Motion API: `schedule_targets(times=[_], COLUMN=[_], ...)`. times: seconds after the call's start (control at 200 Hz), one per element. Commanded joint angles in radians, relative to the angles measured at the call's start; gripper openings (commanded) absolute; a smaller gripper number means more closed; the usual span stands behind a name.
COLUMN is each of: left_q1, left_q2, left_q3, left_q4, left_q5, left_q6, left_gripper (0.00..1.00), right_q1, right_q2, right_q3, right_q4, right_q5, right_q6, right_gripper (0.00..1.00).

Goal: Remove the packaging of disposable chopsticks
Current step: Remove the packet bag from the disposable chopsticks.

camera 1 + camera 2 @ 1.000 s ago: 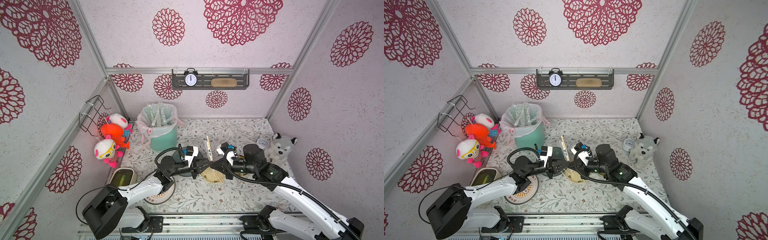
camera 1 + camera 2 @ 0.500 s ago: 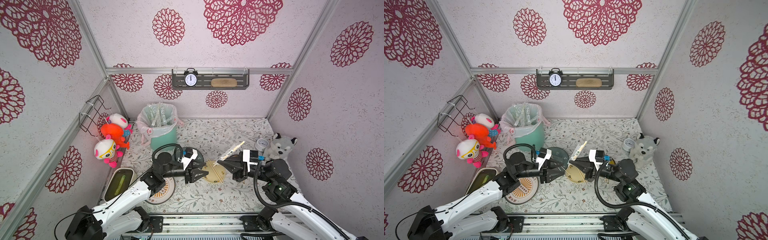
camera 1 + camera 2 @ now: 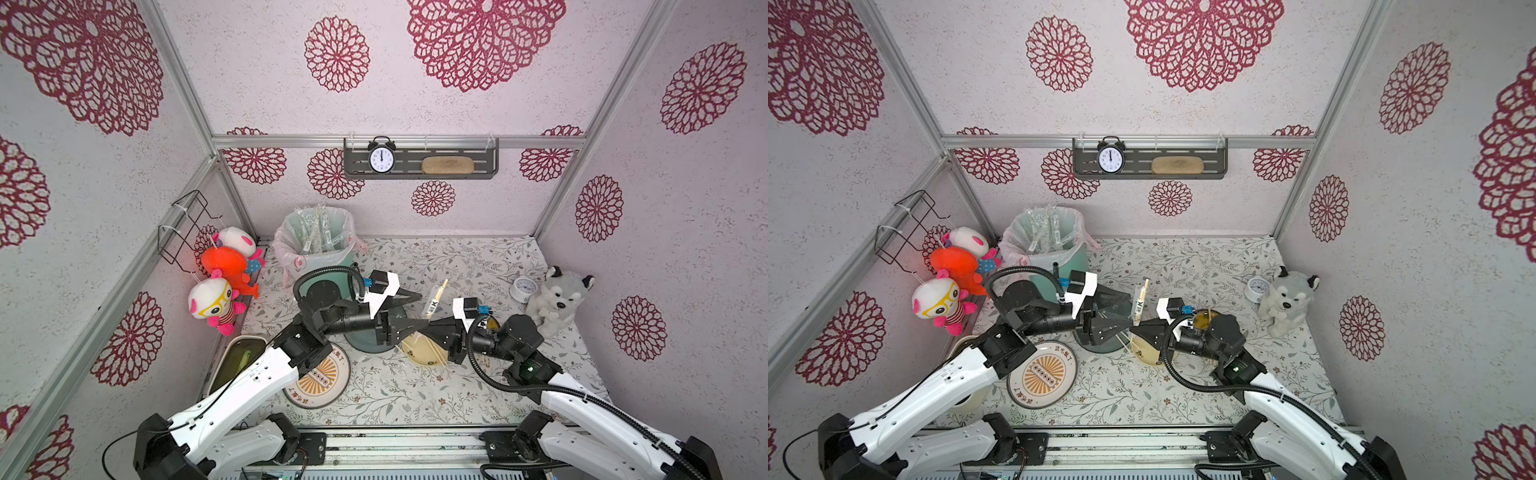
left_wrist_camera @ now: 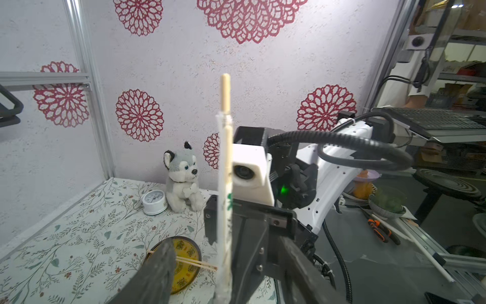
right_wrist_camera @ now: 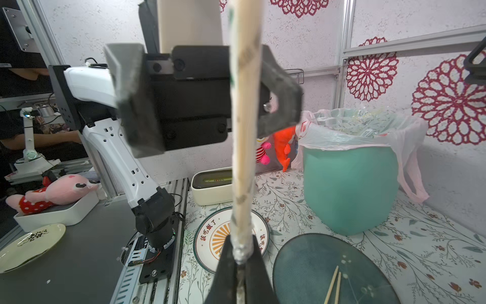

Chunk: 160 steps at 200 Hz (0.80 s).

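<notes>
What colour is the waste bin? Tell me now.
Mint green; the bin shows best in the right wrist view.

Left claw [image 3: 419,311] wider, back at packaging [image 3: 433,306]

- In the right wrist view the held sleeve [image 5: 246,131] is blurred close to the lens and runs off the frame edge, so its far end is unseen.
- Whether sticks reach inside the pinch of the right gripper [image 5: 240,246] cannot be told.
- At centre in both top views, the arms cover much of the beige dish [image 3: 419,355] [image 3: 1144,355] and the dark plate [image 3: 365,345].
- The label print [image 3: 433,308] is too small to read.
- The binned sleeves [image 3: 318,235], upper left of centre, are too small to count.
</notes>
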Motion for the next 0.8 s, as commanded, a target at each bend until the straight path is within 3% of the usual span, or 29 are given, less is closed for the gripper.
schedule_targets(times=[0.0, 0.31, 0.43, 0.575, 0.796], left_q1=[-0.004, -0.005, -0.005, -0.005, -0.017], left_q2=[0.032, 0.127, 0.143, 0.161, 0.166], left_q3=[0.028, 0.142, 0.139, 0.118, -0.053], left_q4=[0.002, 0.018, 0.047, 0.051, 0.128], left_q5=[-0.043, 0.040, 0.056, 0.068, 0.064], left_q6=[0.038, 0.015, 0.005, -0.004, -0.054], left_gripper=[0.64, 0.66, 0.55, 0.11, 0.11], right_q1=[0.014, 0.022, 0.023, 0.023, 0.020], right_q2=[0.000, 0.066, 0.070, 0.064, 0.011], right_q3=[0.004, 0.003, -0.001, -0.009, -0.014], right_q4=[0.084, 0.088, 0.094, 0.102, 0.133], right_q5=[-0.032, -0.038, -0.043, -0.034, 0.025], right_q6=[0.020, 0.008, 0.010, 0.007, -0.003], right_gripper=[0.00, 0.00, 0.00, 0.00, 0.00])
